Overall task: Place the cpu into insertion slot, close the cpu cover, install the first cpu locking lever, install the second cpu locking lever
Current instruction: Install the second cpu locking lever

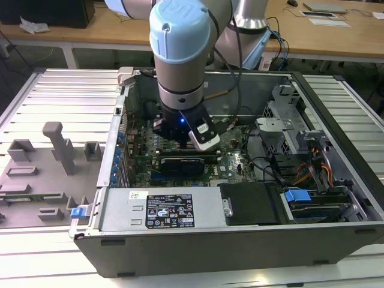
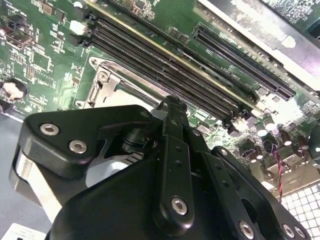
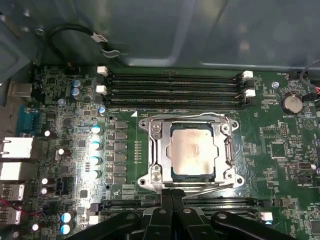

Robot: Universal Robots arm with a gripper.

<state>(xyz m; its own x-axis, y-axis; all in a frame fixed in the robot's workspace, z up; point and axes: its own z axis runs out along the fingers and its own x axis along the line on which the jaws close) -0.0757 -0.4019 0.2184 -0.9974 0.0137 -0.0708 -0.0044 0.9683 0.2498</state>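
The cpu (image 3: 192,152), a pale silvery-beige square, lies flat in the insertion slot (image 3: 145,181) on the green board. The cpu cover (image 3: 157,150), a silvery frame plate, lies down around it, with the chip showing through its window. A thin wire lever (image 3: 185,116) runs along the socket edge beside the memory slots, and another (image 3: 205,185) along the opposite edge. My gripper (image 3: 172,194) is shut, its black fingertips together right at that second lever's edge of the socket. The second wrist view has the gripper (image 2: 172,107) over the socket's metal frame (image 2: 107,85). In the exterior view the gripper (image 1: 180,133) is down inside the open computer case.
Long black memory slots (image 3: 172,85) flank the socket on two sides. A row of capacitors (image 3: 96,145) and a coin battery (image 3: 291,104) stand nearby. A graphics card (image 1: 183,163), power supply (image 1: 162,210) and cable bundles (image 1: 312,162) crowd the case. A grey fixture plate (image 1: 54,150) lies at the exterior view's left.
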